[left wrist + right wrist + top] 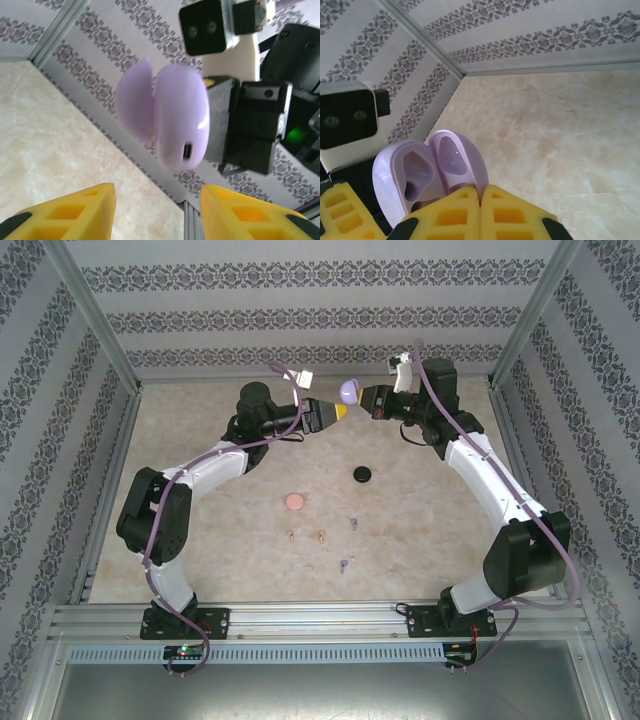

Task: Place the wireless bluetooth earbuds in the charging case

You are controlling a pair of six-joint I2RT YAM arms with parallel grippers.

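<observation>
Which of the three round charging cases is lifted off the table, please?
The light purple plastic case, lid open, in the right claw; the round pink case and round black case lie on the table.

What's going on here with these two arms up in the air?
The right gripper holds a light purple charging case up off the table, lid open, jaws shut on it. The left gripper faces it with jaws apart, not touching. Two purple earbuds and two pinkish-tan earbuds lie on the table; the open case looks empty.
</observation>
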